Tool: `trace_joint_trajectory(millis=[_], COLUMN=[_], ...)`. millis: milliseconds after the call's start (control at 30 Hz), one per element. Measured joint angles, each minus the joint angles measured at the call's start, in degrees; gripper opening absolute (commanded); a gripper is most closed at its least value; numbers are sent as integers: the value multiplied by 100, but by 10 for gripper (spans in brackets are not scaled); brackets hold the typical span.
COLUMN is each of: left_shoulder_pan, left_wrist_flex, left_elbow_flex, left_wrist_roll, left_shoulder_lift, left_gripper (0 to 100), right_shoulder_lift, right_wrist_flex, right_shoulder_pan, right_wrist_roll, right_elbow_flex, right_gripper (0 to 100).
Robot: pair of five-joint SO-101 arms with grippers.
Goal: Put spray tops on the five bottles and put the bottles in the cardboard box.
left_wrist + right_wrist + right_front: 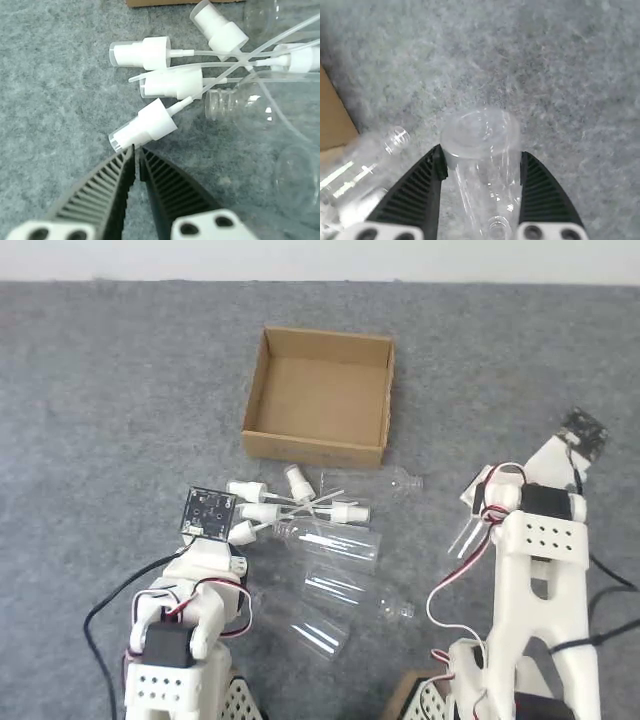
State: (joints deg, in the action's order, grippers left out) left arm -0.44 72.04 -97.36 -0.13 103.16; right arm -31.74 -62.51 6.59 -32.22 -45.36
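A: Where is the bottle sitting?

B: The clear bottle [480, 137] is being pinched between the right gripper's [481, 152] fingers. It is hanging off the tabletop [120, 390], right of the cardboard box [312, 448] and nearer than it.

A: And the cap for it?

B: The nearest spray top [145, 127] is lying just beyond the left gripper [136, 150], whose fingers are pressed together. Its tube is running in among the other spray tops [142, 52], close by a lying bottle [260, 107].

A: So how should the pick be going?

B: I'm thinking the fingers need spreading first, then closing across the white collar, not the thin tube. Lifting slowly should stop the crossed tubes dragging their neighbours along. Meanwhile the right arm should be holding its bottle steady, with the opening reachable.
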Motion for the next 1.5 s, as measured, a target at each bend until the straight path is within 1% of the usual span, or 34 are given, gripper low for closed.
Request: trace_joint_trajectory(millis=[267, 400, 500, 633, 800, 867, 933, 1033, 1500], left_shoulder_pan=[9, 9, 9, 9, 9, 9, 9, 0, 9], left_wrist_flex=[0, 0, 0, 0, 0, 0, 0, 0, 0], left_elbow_flex=[0, 0, 0, 0, 0, 0, 0, 0, 0], left_wrist_roll=[0, 0, 0, 0, 0, 0, 0, 0, 0], left_shoulder_lift=[0, 0, 0, 0, 0, 0, 0, 0, 0], left_gripper=[13, 13, 13, 13, 13, 13, 13, 13, 13], right_shoulder_lift=[0, 0, 0, 0, 0, 0, 0, 0, 0], right_wrist_flex=[9, 9, 9, 9, 9, 9, 9, 9, 9], right_shoulder_pan=[9, 308, 475, 536, 536, 615, 730, 738, 738], right_wrist_roll=[-686, -958, -1310, -1662, -1749, -1749, -1749, -1749, -1723], right_elbow_flex=[-185, -185, -185, -220, -519, -527, -527, -527, -501], right_gripper=[76, 80, 80, 81, 87, 121, 179, 236, 241])
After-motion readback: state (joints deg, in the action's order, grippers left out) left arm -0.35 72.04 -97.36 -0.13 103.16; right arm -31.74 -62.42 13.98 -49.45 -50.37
